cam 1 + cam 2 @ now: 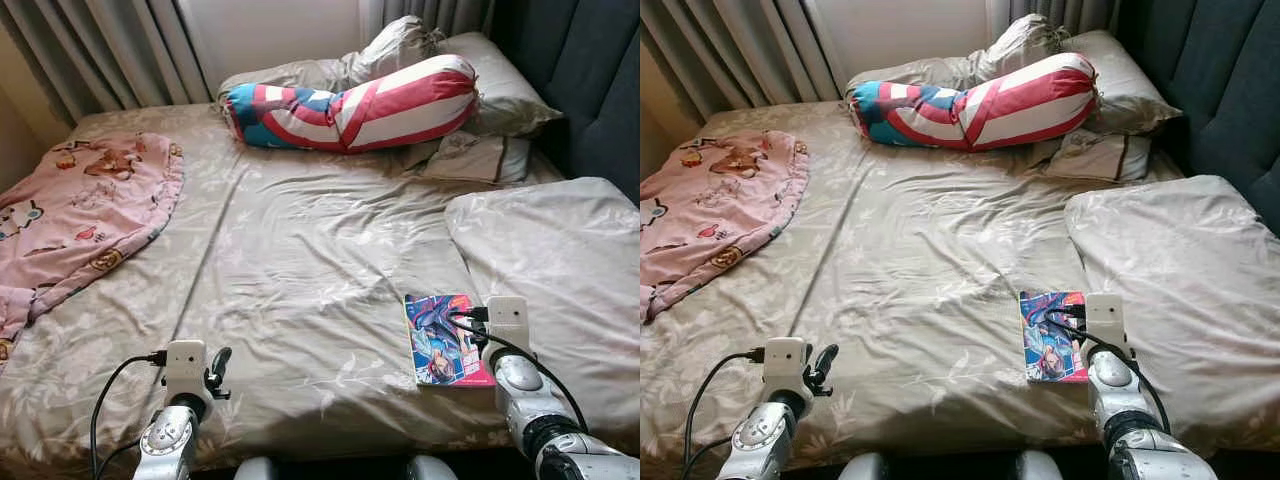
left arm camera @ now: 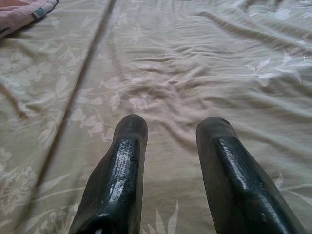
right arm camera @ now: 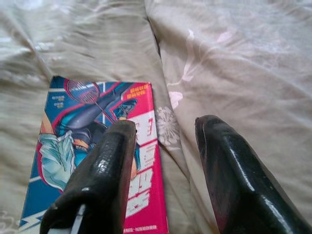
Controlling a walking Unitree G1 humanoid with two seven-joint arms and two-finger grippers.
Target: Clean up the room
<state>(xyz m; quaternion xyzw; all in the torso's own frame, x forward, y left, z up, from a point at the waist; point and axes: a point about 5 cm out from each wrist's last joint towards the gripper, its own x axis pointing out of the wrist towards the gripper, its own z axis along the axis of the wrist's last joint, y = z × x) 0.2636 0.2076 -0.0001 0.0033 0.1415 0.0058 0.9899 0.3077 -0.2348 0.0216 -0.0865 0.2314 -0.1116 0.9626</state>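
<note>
My view takes in a wide bed under a rumpled beige floral sheet, grey curtains hanging behind it beside a pale wall. A dark padded headboard runs along my right. Soft daylight falls across the wrinkled sheet.

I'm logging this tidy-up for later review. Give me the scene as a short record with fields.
setting: bed with a rumpled beige floral sheet
book: comic book lying flat near the bed's front edge
right gripper: open, over the book's right edge
left gripper: open, low over bare sheet, holding nothing
bolster: red, white and blue, along the far side of the bed
blanket: pink, on the left side
</note>
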